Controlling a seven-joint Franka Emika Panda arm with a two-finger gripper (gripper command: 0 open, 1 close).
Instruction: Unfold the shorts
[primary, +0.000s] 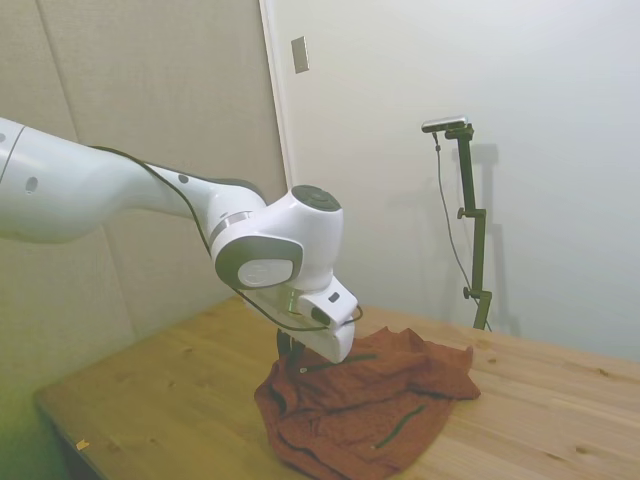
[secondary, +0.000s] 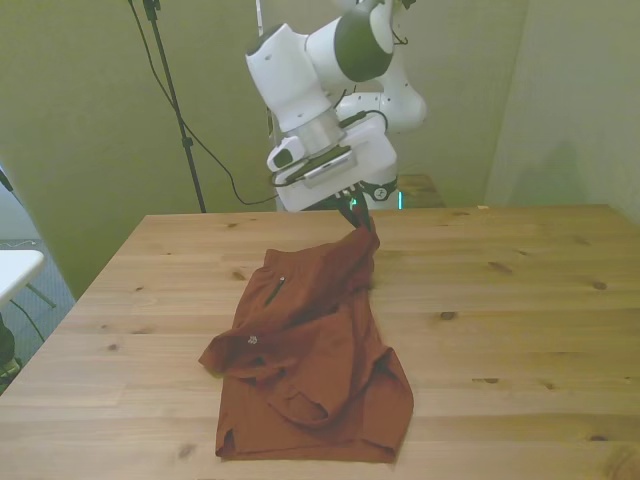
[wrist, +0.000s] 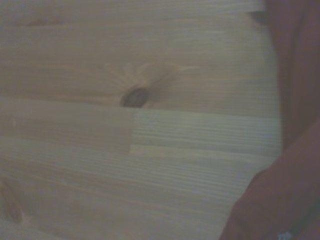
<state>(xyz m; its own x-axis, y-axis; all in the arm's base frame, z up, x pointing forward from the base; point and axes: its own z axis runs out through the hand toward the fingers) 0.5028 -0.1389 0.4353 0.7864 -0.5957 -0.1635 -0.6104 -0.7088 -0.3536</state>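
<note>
The gripper (secondary: 365, 219) is closed on a far corner of the shorts (secondary: 305, 355), holding it lifted just above the table (secondary: 520, 300). The rest of the rust-brown garment lies crumpled on the wood, spreading toward the near edge. A dark trim line (primary: 398, 425) shows in the side view. The wrist view shows blurred wood grain with a dark knot (wrist: 135, 97) and rust fabric at one edge.

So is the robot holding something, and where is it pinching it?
Yes, the gripper pinches the shorts by a far corner of the fabric, lifted off the table.
</note>
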